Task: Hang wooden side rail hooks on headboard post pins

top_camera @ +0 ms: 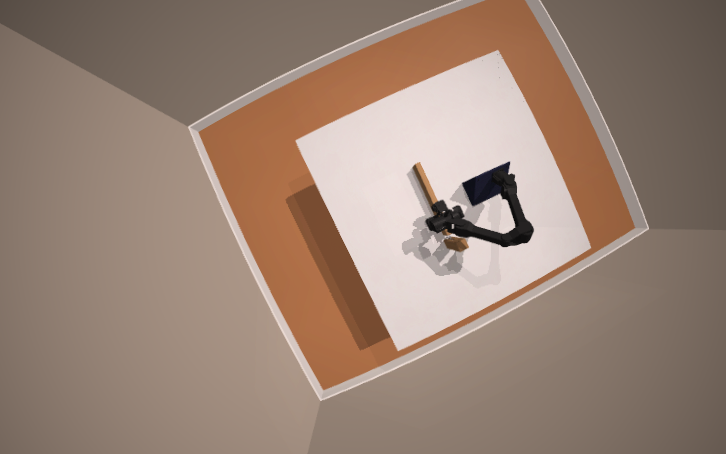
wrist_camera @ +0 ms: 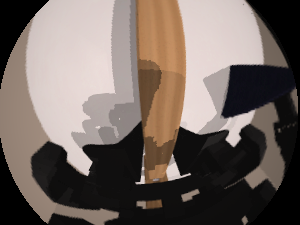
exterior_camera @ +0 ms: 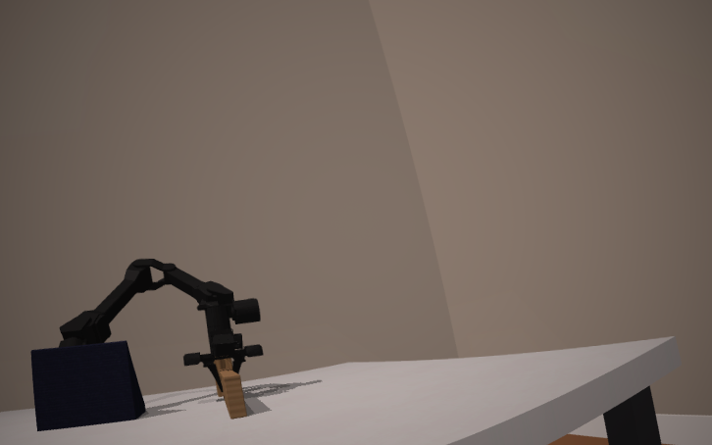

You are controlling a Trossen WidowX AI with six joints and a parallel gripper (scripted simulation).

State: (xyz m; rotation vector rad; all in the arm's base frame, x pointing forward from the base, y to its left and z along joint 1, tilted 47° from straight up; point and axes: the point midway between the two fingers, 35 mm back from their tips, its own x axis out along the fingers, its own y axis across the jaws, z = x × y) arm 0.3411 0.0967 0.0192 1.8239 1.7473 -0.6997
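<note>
The wooden side rail (top_camera: 425,183) (exterior_camera: 235,398) (wrist_camera: 162,44) slopes up toward the post, its far end low at the table. My gripper (top_camera: 443,218) (exterior_camera: 227,374) (wrist_camera: 153,122) is shut on the rail near its hook end, one finger on each side. The wooden headboard post (top_camera: 456,244) stands just beyond the gripper; in the exterior view it is mostly hidden behind the gripper. A small bright bit, perhaps a hook, shows below the fingers in the wrist view. Whether the hooks touch the pins in the slot cannot be told.
A dark blue block (top_camera: 486,184) (exterior_camera: 80,388) (wrist_camera: 255,89) stands under the arm's base, to one side of the rail. The white table (top_camera: 374,160) (exterior_camera: 378,404) (wrist_camera: 70,59) lies beneath everything. The arm reaches over from the post's side.
</note>
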